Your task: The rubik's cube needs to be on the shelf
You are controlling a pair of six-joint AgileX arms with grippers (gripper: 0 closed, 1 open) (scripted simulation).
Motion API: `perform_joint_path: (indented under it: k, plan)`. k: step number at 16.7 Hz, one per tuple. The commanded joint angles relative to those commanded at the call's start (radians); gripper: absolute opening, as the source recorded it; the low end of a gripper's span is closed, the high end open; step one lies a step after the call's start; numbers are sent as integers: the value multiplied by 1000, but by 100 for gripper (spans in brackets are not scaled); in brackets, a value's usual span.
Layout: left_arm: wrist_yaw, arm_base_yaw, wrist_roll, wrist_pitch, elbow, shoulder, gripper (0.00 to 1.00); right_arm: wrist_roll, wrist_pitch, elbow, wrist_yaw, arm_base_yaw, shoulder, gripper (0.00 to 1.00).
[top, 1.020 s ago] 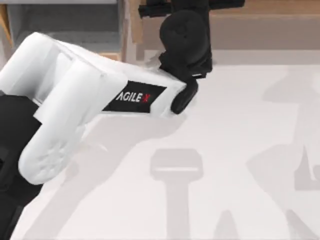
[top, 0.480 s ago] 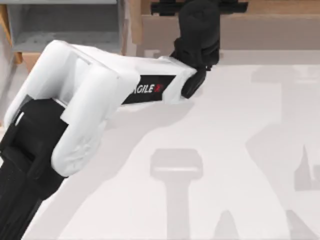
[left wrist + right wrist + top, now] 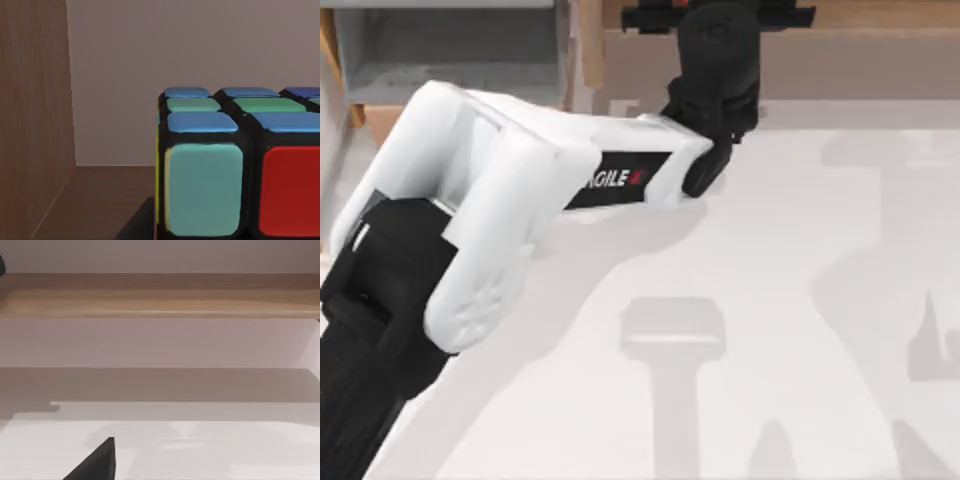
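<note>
Since half a second ago, nothing shifts: left gripper [image 3: 718, 14] reaches over the shelf [image 3: 880, 12] at the table's far edge; finger state undeterminable. Rubik's cube [image 3: 240, 165] sits beside the shelf's side post [image 3: 32, 115].

Desk [image 3: 770, 300]: white, flat surface crossed by grey shadows. Boxy compartment [image 3: 450, 50]: grey-lined, light-wood front edge, located at the desk's far left corner.

Rubik's cube [image 3: 240, 170] cropped by frame edge
</note>
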Motion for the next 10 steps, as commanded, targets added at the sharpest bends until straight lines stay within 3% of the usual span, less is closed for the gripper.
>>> perform_joint_path:
  k: [9, 10]
  plan:
    - [0, 0, 0, 0, 0, 0, 98, 0, 0, 0, 0, 0, 0, 100]
    - [0, 0, 0, 0, 0, 0, 100, 0, 0, 0, 0, 0, 0, 100]
